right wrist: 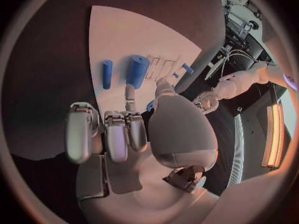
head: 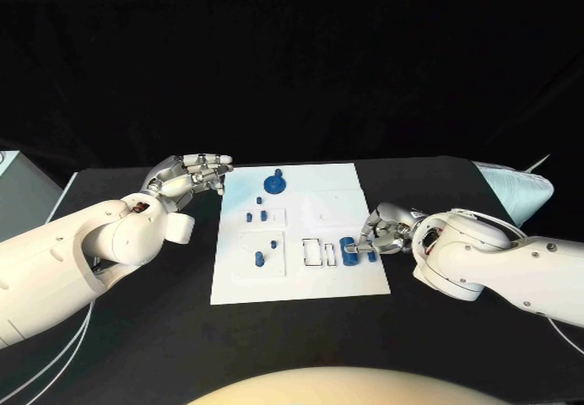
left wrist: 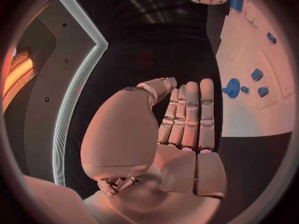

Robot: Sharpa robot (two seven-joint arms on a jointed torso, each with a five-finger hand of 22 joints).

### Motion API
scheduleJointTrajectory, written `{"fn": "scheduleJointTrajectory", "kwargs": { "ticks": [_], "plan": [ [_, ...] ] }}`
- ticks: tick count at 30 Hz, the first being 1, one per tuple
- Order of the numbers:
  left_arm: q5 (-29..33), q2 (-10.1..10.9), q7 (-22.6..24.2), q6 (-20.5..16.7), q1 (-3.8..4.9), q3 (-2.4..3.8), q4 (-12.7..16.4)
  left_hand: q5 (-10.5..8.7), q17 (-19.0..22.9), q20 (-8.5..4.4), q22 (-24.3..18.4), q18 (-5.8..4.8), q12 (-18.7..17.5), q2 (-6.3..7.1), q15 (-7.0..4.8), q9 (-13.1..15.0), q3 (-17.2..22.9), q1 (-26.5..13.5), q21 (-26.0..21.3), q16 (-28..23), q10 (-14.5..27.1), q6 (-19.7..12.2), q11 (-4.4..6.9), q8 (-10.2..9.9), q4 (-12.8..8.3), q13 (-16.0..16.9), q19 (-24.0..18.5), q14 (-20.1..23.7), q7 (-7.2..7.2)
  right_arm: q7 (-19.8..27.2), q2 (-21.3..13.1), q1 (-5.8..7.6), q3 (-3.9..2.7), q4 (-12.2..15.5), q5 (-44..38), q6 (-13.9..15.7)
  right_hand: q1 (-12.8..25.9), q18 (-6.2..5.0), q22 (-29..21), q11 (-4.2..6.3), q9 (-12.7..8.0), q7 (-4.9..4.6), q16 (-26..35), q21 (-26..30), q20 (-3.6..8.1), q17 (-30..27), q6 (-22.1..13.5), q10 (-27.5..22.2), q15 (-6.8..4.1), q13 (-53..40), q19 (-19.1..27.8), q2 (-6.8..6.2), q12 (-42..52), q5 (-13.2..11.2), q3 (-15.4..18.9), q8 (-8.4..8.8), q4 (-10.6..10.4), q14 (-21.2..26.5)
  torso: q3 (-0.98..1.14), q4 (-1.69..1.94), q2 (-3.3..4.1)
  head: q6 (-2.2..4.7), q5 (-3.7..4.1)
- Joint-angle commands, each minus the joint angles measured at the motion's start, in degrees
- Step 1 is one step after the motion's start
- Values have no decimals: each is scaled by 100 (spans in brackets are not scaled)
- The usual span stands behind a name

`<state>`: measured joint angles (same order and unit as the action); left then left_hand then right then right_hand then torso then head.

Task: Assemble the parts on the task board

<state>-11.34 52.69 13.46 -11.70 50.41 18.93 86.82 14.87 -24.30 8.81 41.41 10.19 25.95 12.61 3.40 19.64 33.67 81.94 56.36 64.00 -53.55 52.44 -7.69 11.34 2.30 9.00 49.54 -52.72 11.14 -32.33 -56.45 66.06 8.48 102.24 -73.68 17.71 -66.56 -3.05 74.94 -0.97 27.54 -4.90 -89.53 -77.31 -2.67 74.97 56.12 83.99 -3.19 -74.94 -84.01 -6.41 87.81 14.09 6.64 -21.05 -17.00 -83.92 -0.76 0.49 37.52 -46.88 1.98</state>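
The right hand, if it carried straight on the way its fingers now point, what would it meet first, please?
Probably the blue cylinder lying at the task board's near right edge. The right hand points its fingers at it from the side. Whether they already touch cannot be told.

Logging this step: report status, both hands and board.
Left hand empty, fingers together, off the task board's far left corner. Right hand at the board's right edge beside a blue cylinder; grip unclear. Nothing blocking.
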Motion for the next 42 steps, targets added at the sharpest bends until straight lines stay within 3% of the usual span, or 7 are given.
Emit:
{"fn": "scheduleJointTrajectory", "kwargs": {
  "ticks": [1,5,11,20,30,35,42],
  "plan": [
    [23,-1,29,99,-1,5,19,13,9,-4,-7,45,21,-23,16,-11,-27,2,-34,-22,36,25,-4,22,-2,-9,44,31,8,-279,84,-70,6,-52,-293,-43,75,58,920,44,2,-5,-28,6,44,1450,19,365,-26,-1200,-396,-5,-76,-22,48,-28,1,-596,9,0,4,-15,-8],
    [23,11,28,94,-2,5,10,14,10,-3,-10,44,21,-26,17,-11,-29,-6,-37,-22,37,25,-5,22,5,-10,44,30,9,-317,198,-121,7,-131,-318,28,82,57,918,42,0,-7,-28,10,43,1449,14,357,-25,-1190,-395,-4,-86,-23,51,-25,0,-596,19,3,11,-22,-20],
    [23,16,26,94,-2,4,9,15,11,-1,-15,43,22,-30,20,-13,-33,-22,-44,-23,41,23,-6,23,20,-12,43,30,10,-385,332,-144,8,-300,-322,41,90,59,922,40,-2,-9,-28,3,42,1450,7,351,-24,-1182,-395,2,-94,-23,54,-21,0,-596,2,8,4,-39,-20],
    [23,11,17,97,-2,4,5,17,12,3,-24,42,23,-40,23,-17,-36,-45,-57,-22,46,21,-7,23,44,-14,43,29,10,-441,564,-188,12,-532,-295,9,109,61,929,39,-4,-10,-32,-7,40,1463,6,356,-21,-1189,-395,27,-90,-21,53,-21,0,-599,8,3,5,-50,-42],
    [23,20,8,98,-2,4,7,20,12,4,-29,43,24,-45,23,-18,-34,-49,-64,-22,49,19,-7,24,51,-16,43,29,9,-474,682,-223,29,-714,-281,-241,-43,67,956,42,-9,-5,-35,-42,35,1471,22,352,-21,-1189,-393,123,-103,100,10,-36,20,-601,2,-3,-1,-59,-47],
    [23,26,4,99,-2,4,11,20,12,4,-29,43,24,-45,23,-18,-34,-49,-64,-22,49,19,-7,24,51,-16,43,29,9,-464,688,-235,36,-710,-287,-314,-224,72,979,43,-14,-3,-41,-75,33,1488,35,348,-20,-1187,-394,24,-114,141,46,-48,24,-604,3,-2,-3,-55,-45],
    [23,32,-1,105,-2,4,13,23,13,4,-33,44,24,-46,22,-20,-32,-48,-69,-23,52,17,-6,24,53,-17,44,31,8,-416,647,-245,37,-586,-12,134,-458,93,1050,97,-26,59,-47,-195,57,1503,178,397,-63,-1248,-412,190,-70,893,-9,-127,24,-608,2,7,1,-49,-53]
  ]
}}
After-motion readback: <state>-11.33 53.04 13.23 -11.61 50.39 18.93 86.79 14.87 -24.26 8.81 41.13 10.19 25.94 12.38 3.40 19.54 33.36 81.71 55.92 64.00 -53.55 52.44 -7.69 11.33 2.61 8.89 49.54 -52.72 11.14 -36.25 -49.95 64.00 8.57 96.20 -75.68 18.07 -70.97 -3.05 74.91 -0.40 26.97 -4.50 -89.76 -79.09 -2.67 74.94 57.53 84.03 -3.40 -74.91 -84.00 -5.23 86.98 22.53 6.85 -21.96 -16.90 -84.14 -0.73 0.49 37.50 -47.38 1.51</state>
